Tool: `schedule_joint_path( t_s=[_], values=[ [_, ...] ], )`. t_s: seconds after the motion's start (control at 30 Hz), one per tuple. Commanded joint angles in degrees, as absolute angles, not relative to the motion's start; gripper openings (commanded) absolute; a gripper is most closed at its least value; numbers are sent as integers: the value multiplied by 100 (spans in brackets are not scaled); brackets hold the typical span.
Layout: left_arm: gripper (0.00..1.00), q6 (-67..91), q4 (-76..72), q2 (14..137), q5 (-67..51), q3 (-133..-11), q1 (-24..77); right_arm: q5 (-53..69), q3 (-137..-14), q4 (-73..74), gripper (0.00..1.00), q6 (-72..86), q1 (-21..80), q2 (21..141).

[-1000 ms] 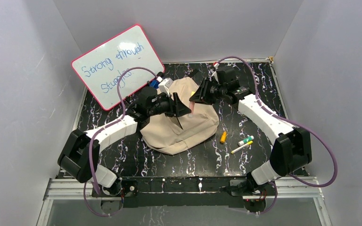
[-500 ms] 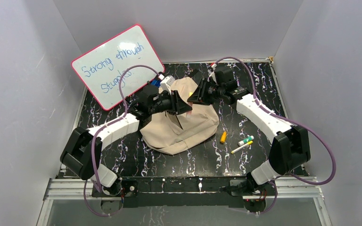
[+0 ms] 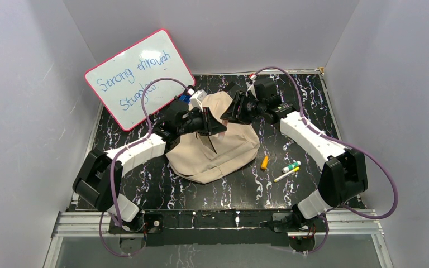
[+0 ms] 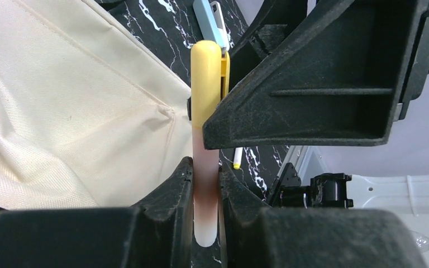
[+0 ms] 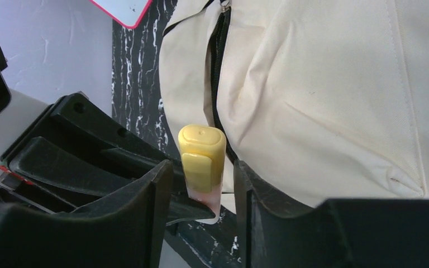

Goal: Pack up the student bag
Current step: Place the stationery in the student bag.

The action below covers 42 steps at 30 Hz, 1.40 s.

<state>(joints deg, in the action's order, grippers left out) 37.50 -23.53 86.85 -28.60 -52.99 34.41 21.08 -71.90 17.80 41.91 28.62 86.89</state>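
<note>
Counted: one bag (image 3: 223, 153), one yellow-capped pen (image 4: 205, 84), one whiteboard (image 3: 139, 78), several loose small items, two grippers and one table (image 3: 162, 190). The left gripper (image 4: 205, 173) had its jaws pinched onto the pen's pale pink barrel, with both pads touching it. The right gripper (image 5: 202, 166) had its jaws spread around the yellow cap, with a gap showing on each side. The pen ran lengthwise from the left jaws to the right jaws, cap end between the right jaws. The bag lay flat on the table directly beneath both sets of jaws. Its long axis ran roughly crosswise to the line joining them, and which end was its top could not be told. An orange piece (image 3: 264, 162), a green-capped marker (image 3: 292, 166) and a thin white stick (image 3: 284, 176) lay on the table well outside the right jaws, past the bag's edge. Only the top view showed the writing on the whiteboard and the orange piece. Only the left wrist view showed the pinch on the barrel and a pale blue item (image 4: 211, 19) beyond the cap. Only the right wrist view showed the gaps beside the cap; the bag's dark zip (image 5: 219, 84) ran past just behind it.
</note>
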Motion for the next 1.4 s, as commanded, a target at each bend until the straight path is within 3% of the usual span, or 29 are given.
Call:
schedule_joint_path(
  t_s=[0.0, 0.2, 0.4, 0.63, 0.9, 1.0, 1.13, 1.27, 1.37],
  values=[
    [0, 3781, -2394, 8707, -2822, -5562, 3480, 1954, -7412, 1614, 57, 4029, 2896, 8665],
    [0, 3797, -2245, 8716, -2597, -5594, 3480, 1827, -7437, 1573, 68, 3843, 2898, 8571],
    [0, 4094, -1372, 8274, -1483, -5407, 3018, 1376, -7321, 1526, 65, 3241, 2917, 8327],
    [0, 4421, -703, 6863, -773, -4652, 2005, 767, -7793, 2100, 65, 2051, 3453, 8750],
    [0, 4169, 296, 6197, 144, -4595, 1936, -1106, -8885, 2818, 83, 703, 4872, 9935],
    [0, 4196, 303, 6019, 198, -4462, 1934, -1524, -9185, 2885, 86, 415, 5078, 10259],
    [0, 4242, 317, 5921, 234, -4385, 1934, -2049, -9452, 3014, 85, 129, 5239, 10674],
    [0, 4283, 229, 5887, 188, -4295, 1934, -2547, -9486, 3063, 70, 9, 5327, 10869],
    [0, 4313, 148, 5943, 85, -4271, 1935, -2971, -9366, 2967, 68, 9, 5402, 10919]
  ],
)
